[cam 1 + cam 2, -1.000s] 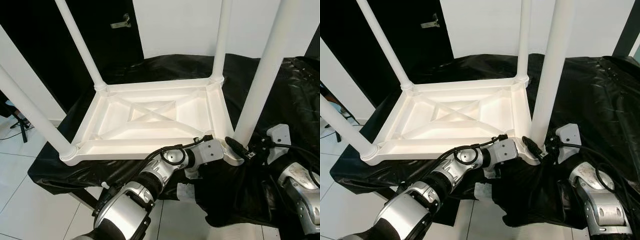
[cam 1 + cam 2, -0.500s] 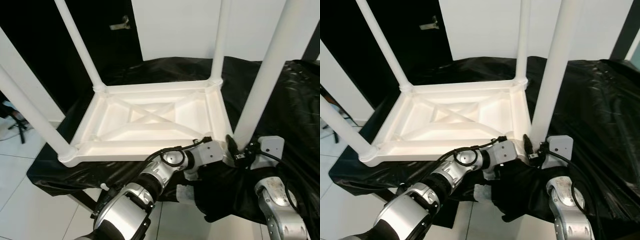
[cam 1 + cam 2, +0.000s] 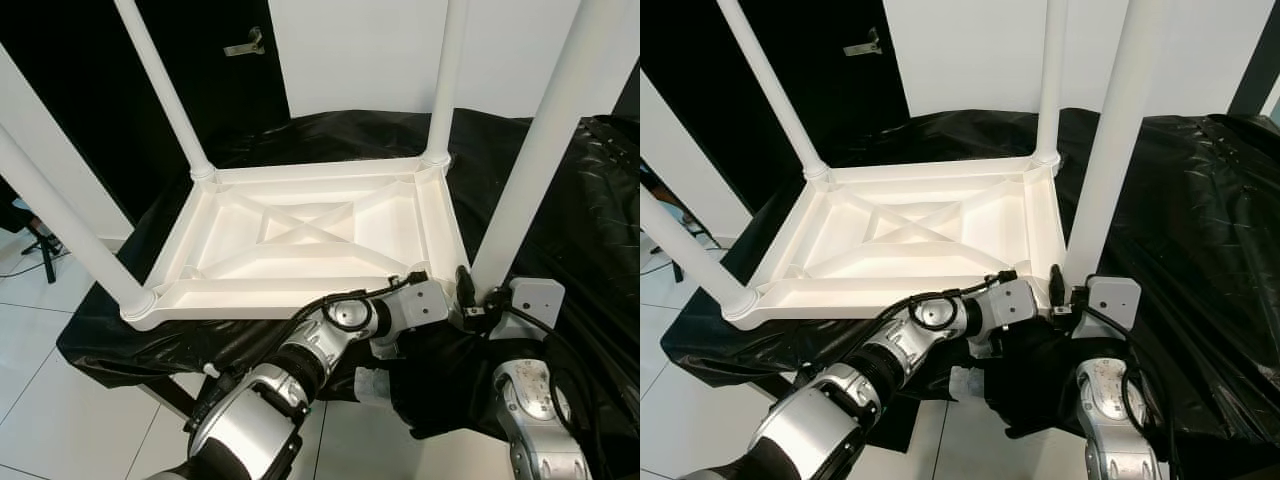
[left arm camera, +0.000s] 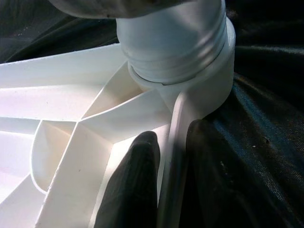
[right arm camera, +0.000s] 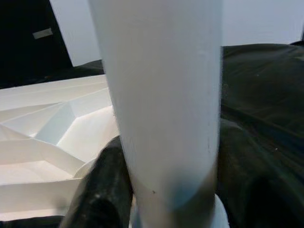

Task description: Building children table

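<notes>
While clamping the ribbed white tabletop [image 3: 300, 240] rim, left gripper [image 4: 166, 190]; right gripper [image 5: 166, 199] around smooth round leg [image 3: 530, 170]

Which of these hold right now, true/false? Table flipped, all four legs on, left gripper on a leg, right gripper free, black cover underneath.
1. The table top lies upside down, ribs facing up. True.
2. Four legs stand in its corners. True.
3. The left gripper clamps a leg. False: its fingers straddle the table's rim beside the near right socket.
4. The right gripper is free. False: its fingers sit on either side of the near right leg.
5. A black sheet lies beneath the table. True.
</notes>
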Motion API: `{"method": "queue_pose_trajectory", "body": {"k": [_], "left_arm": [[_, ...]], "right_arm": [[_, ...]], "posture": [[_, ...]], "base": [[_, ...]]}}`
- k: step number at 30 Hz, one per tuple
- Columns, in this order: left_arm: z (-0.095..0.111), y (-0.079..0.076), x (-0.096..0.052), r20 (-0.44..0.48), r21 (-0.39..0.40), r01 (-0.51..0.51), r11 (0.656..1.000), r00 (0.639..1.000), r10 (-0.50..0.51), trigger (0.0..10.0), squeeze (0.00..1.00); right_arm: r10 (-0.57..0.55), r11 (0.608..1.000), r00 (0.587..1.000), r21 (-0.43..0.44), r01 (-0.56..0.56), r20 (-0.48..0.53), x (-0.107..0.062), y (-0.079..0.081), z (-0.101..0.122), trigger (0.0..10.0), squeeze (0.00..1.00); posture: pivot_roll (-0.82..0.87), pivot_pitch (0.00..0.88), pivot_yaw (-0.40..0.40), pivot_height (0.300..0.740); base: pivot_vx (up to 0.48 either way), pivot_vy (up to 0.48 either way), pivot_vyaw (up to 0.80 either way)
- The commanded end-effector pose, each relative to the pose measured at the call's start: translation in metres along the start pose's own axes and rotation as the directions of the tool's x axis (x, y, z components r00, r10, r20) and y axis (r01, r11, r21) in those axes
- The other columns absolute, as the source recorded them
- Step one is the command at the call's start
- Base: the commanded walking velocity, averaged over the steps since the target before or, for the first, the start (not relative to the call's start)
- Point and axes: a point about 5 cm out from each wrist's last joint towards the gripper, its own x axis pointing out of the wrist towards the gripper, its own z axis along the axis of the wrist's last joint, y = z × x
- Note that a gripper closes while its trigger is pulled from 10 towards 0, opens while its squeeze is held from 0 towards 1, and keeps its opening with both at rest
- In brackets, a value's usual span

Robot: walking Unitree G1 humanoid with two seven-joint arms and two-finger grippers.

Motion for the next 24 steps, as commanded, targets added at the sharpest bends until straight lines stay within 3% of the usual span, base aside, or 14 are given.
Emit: {"method": "queue_pose_trajectory", "body": {"k": [1, 2, 4, 5, 7, 8, 13, 15, 18, 21, 22, 23, 24], "left_arm": [[-0.038, -0.035, 0.004, -0.182, -0.1, -0.003, 0.995, 0.983, -0.015, 10.0, 0.0], [-0.037, -0.035, 0.005, -0.18, -0.098, -0.003, 0.995, 0.984, -0.014, 10.0, 0.0], [-0.037, -0.034, 0.005, -0.18, -0.097, -0.003, 0.995, 0.984, -0.014, 10.0, 0.0], [-0.037, -0.035, 0.005, -0.179, -0.097, -0.002, 0.995, 0.984, -0.016, 10.0, 0.0], [-0.037, -0.035, 0.005, -0.179, -0.096, -0.001, 0.995, 0.984, -0.017, 10.0, 0.0], [-0.036, -0.035, 0.005, -0.179, -0.096, 0.0, 0.995, 0.984, -0.017, 10.0, 0.0], [-0.036, -0.034, 0.005, -0.178, -0.099, -0.004, 0.995, 0.984, -0.013, 10.0, 0.0], [-0.036, -0.034, 0.005, -0.177, -0.1, -0.007, 0.995, 0.984, -0.011, 10.0, 0.0], [-0.036, -0.034, 0.005, -0.178, -0.1, -0.009, 0.995, 0.984, -0.009, 10.0, 0.0], [-0.036, -0.032, 0.005, -0.179, -0.1, -0.015, 0.995, 0.984, -0.004, 10.0, 0.0], [-0.036, -0.032, 0.005, -0.179, -0.1, -0.015, 0.995, 0.984, -0.003, 10.0, 0.0], [-0.036, -0.032, 0.005, -0.178, -0.099, -0.015, 0.995, 0.984, -0.003, 10.0, 0.0], [-0.036, -0.032, 0.005, -0.178, -0.099, -0.015, 0.995, 0.984, -0.003, 10.0, 0.0]], "right_arm": [[-0.007, 1.0, 1.0, -0.005, 0.007, -0.017, -0.002, -0.004, -0.004, 10.0, 1.0], [0.132, 0.991, 0.991, 0.007, -0.132, -0.018, 0.004, -0.003, -0.005, 10.0, 1.0], [0.183, 0.983, 0.983, 0.009, -0.183, -0.02, 0.006, -0.003, -0.005, 10.0, 1.0], [0.223, 0.975, 0.975, -0.004, -0.224, -0.019, 0.009, -0.006, -0.004, 10.0, 0.76], [0.243, 0.97, 0.97, -0.016, -0.244, -0.017, 0.01, -0.008, -0.003, 10.0, 0.76], [0.266, 0.964, 0.964, -0.026, -0.266, -0.008, 0.014, -0.013, 0.0, 10.0, 0.0], [0.391, 0.918, 0.919, -0.051, -0.393, -0.039, 0.024, -0.026, 0.005, 10.0, 0.0], [0.462, 0.884, 0.884, -0.046, -0.466, -0.073, 0.023, -0.026, 0.003, 10.0, 0.0], [0.497, 0.864, 0.863, -0.036, -0.501, -0.09, 0.022, -0.026, 0.002, 10.0, 0.0], [0.609, 0.787, 0.779, -0.01, -0.617, -0.152, 0.016, -0.023, -0.003, 10.0, 0.0], [0.626, 0.772, 0.762, -0.005, -0.636, -0.165, 0.016, -0.024, -0.004, 9.7, 0.0], [0.635, 0.764, 0.753, -0.005, -0.645, -0.173, 0.016, -0.024, -0.004, 5.6, 0.0], [0.635, 0.764, 0.753, -0.005, -0.645, -0.173, 0.016, -0.024, -0.004, 5.6, 0.0]], "posture": [[0.01, 0.0, 0.098, 0.74], [0.0, 0.0, 0.099, 0.74], [0.0, 0.0, 0.099, 0.74], [0.0, 0.0, 0.1, 0.74], [0.0, 0.0, 0.099, 0.74], [0.0, 0.0, 0.097, 0.74], [0.0, 0.0, 0.091, 0.74], [0.0, 0.0, 0.09, 0.74], [0.0, 0.0, 0.09, 0.74], [0.0, 0.0, 0.09, 0.74], [0.0, 0.0, 0.09, 0.74], [0.0, 0.0, 0.091, 0.74], [0.0, 0.0, 0.091, 0.74]], "base": [[0.0, 0.0, 0.0], [0.0, 0.0, 0.0], [0.0, 0.0, 0.0], [0.0, 0.0, 0.0], [0.0, 0.0, 0.0], [0.0, 0.0, 0.0], [0.0, 0.0, 0.0], [0.0, 0.0, 0.0], [0.0, 0.0, 0.0], [0.0, 0.0, 0.0], [0.0, 0.0, 0.0], [0.0, 0.0, 0.0], [0.0, 0.0, 0.0]]}}
